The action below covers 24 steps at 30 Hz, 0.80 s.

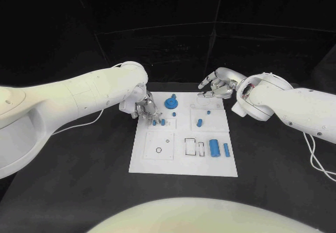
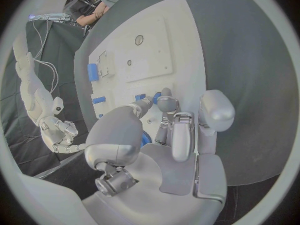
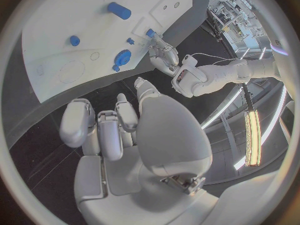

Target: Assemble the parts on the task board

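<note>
The white task board (image 1: 183, 160) lies in the middle of the black bench (image 1: 280, 165). The left hand (image 1: 146, 110) reaches down over the board's left side, fingertips close to a small blue part (image 1: 163, 123); whether it grips anything I cannot tell. The right hand (image 1: 218, 86) hovers at the board's far right corner, fingers loosely curled, holding nothing. A blue round part (image 1: 171, 102) sits between the hands, and a blue cylinder (image 1: 214, 147) lies nearer the robot.
</note>
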{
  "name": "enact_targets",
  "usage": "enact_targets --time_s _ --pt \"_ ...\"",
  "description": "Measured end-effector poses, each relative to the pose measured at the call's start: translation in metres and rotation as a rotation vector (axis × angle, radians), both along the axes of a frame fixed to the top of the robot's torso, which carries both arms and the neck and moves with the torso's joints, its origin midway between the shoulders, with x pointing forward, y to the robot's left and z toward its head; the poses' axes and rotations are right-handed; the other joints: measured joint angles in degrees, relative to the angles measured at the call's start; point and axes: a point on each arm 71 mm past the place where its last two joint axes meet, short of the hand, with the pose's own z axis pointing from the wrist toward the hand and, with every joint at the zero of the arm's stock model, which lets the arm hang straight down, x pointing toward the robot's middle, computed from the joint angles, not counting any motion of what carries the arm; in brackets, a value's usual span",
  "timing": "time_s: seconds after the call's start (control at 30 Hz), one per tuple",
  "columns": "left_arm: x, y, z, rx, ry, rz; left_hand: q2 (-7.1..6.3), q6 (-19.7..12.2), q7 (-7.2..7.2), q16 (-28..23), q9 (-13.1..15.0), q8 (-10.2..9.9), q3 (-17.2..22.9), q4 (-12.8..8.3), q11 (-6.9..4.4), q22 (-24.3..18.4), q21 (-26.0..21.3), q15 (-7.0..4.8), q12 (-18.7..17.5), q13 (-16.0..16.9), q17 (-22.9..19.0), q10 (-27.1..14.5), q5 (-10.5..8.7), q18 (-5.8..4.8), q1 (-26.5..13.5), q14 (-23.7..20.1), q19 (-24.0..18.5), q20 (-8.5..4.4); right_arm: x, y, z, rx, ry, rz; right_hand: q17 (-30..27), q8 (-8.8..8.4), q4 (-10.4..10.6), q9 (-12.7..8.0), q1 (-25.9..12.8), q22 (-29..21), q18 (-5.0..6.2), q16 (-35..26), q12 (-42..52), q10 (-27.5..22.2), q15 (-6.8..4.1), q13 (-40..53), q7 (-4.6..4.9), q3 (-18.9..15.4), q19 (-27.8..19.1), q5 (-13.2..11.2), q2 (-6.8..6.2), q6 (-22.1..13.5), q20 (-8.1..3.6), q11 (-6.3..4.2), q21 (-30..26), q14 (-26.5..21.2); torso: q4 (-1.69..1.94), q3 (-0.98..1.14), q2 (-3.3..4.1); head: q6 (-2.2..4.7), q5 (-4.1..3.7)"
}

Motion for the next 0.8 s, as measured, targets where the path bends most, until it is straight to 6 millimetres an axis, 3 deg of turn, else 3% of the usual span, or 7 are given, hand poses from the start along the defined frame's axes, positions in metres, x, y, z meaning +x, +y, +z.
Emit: enact_targets --time_s 0.13,0.4,0.47,0.57,0.63,0.7,0.8 --pt "-0.001 0.003 0.001 -0.007 -0.007 0.008 -1.12 0.0 -0.01 0.0 0.0 -0.2 -3.4 1.9 -0.22 -0.4 -0.4 -0.01 0.0 -0.2 0.0 -0.2 0.0 0.0 -1.1 0.0 0.0 0.0 0.0 0.0 0.0 0.0 0.001 0.0 0.0 0.0 0.0 0.0 0.0 0.0 0.0 0.0 0.0 0.0 0.0 0.0 0.0 0.0 0.0 0.0 0.0 0.0 0.0 0.0 0.0 0.0 0.0 -0.01 0.0 0.0 -0.12" --pt "0.005 0.007 0.015 -0.077 -0.072 0.058 -1.12 -0.7 0.12 -0.7 -0.1 -1.1 -8.1 4.2 -0.21 -2.3 -2.9 -0.21 -1.3 -2.4 0.0 -1.7 0.0 0.01 -1.1 -0.2 -0.4 -0.41 0.0 -0.001 -0.001 0.0 0.002 -0.001 0.0 0.0 0.0 0.0 0.0 -0.1 0.0 0.0 0.0 0.0 0.0 0.0 0.0 0.0 0.0 0.0 0.0 0.0 0.0 0.0 0.0 0.0 0.02 0.02 -0.01 0.0 -0.15" --pt "0.007 0.01 0.018 -0.096 -0.093 0.074 -0.8 -1.6 0.36 -1.4 -0.3 -1.7 -8.8 4.5 0.08 -3.6 -4.4 -0.21 -2.4 -4.1 0.0 -3.0 0.0 0.81 -0.8 -0.2 -0.8 -0.44 0.0 -0.001 -0.001 -0.001 0.002 -0.002 0.0 0.0 0.0 0.0 0.0 -0.1 0.0 0.0 0.0 0.0 0.0 0.0 0.0 0.0 0.0 0.0 0.0 0.0 0.0 0.0 0.0 0.0 0.03 0.03 -0.01 0.0 -0.19" --pt "0.009 0.015 0.021 -0.134 -0.132 0.101 0.64 -3.0 1.1 -2.5 -0.7 -2.6 -9.5 4.5 0.63 -6.3 -7.6 -0.15 -4.5 -7.5 0.0 -5.4 0.0 0.98 1.3 -0.2 -1.7 0.01 0.0 -0.002 -0.001 -0.001 0.002 -0.003 0.0 0.0 0.0 0.0 0.0 -0.1 0.0 0.0 0.0 0.0 0.0 0.0 0.0 0.0 0.0 0.0 0.0 0.0 0.0 0.0 0.0 0.0 0.03 0.03 -0.02 0.0 -0.31" --pt "0.01 0.017 0.023 -0.171 -0.159 0.114 2.42 -4.4 1.69 -3.6 -1.1 -3.2 -8.6 3.1 1.17 -9.5 -11.2 0.49 -6.1 -10.1 0.0 -7.8 0.0 1.91 4.8 0.0 -3.1 0.17 0.0 -0.003 -0.001 -0.001 0.002 -0.004 0.0 0.0 0.0 0.0 0.0 -0.1 0.0 0.0 0.0 0.0 0.0 0.0 0.0 0.0 0.0 0.0 0.0 0.0 0.0 0.0 0.0 0.0 0.04 0.04 -0.02 0.0 -0.41" --pt "0.01 0.017 0.025 -0.21 -0.18 0.12 3.79 -5.6 2.27 -4.7 -1.5 -3.8 -7.0 1.5 1.7 -11.1 -13.2 0.77 -6.8 -10.8 0.0 -9.3 0.0 1.9 7.9 -0.1 -3.7 0.62 0.0 -0.003 -0.001 -0.002 0.002 -0.005 0.0 0.0 0.0 0.0 0.0 -0.1 0.0 0.0 0.0 0.0 0.0 0.0 0.0 0.0 0.0 0.0 0.0 0.0 0.0 0.0 0.0 0.0 0.05 0.04 -0.02 0.0 -0.51" --pt "0.009 0.01 0.028 -0.291 -0.224 0.124 4.66 -7.7 2.9 -9.0 -2.2 -4.7 -2.7 -3.2 2.37 -18.0 -21.3 1.67 -9.5 -12.1 -6.4 -13.7 0.0 3.62 14.6 -1.1 -7.0 0.99 0.0 -0.004 -0.001 -0.002 0.002 -0.006 0.0 0.0 0.0 0.0 0.0 -0.4 0.0 0.0 -0.1 0.0 0.0 -0.1 0.0 0.0 -0.3 0.0 0.0 0.0 0.19 0.0 -0.2 0.0 0.07 0.03 -0.02 0.0 -0.69"
